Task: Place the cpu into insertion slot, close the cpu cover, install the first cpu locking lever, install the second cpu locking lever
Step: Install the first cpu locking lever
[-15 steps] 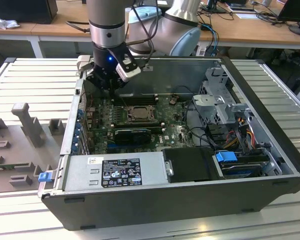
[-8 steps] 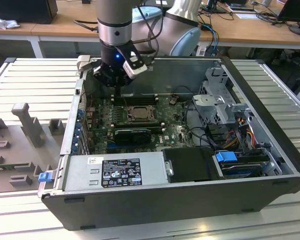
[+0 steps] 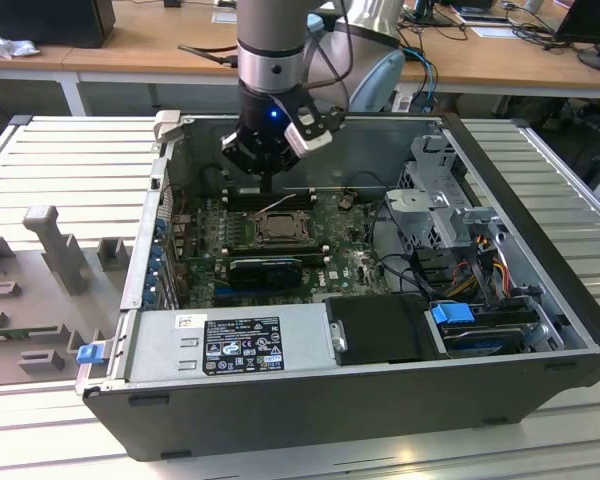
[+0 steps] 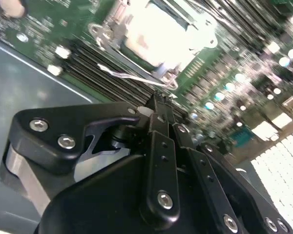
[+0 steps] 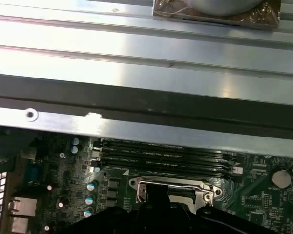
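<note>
— What have I got on the feeds right now?

— I'm looking at one arm and one gripper [image 3: 269, 182], hanging inside the open computer case [image 3: 540, 260] near its back wall, just above the memory slots [image 5: 161, 158]. In the second wrist view the gripper [image 4: 158, 105] has its fingers [image 4: 162, 146] drawn together to a narrow point, and I see nothing held between them.

— And the chip?

— One cpu [image 3: 278, 227], sitting in the one insertion slot [image 3: 252, 238] around the middle of the motherboard [image 3: 355, 270]. In the second wrist view the cpu [image 4: 158, 36] is a pale square just beyond the fingertips, apart from them. The cpu cover [image 5: 172, 184] lies flat over it, I think; a thin wire lever [image 4: 132, 75] runs along its edge.

— Counts?

— I count four long memory slots in the first wrist view, and one power supply [image 3: 225, 345] along the case's front edge.

— Any writing?

— One black label [image 3: 242, 345] and one small white sticker [image 3: 191, 322] on the power supply. I can't read the print on either.
</note>
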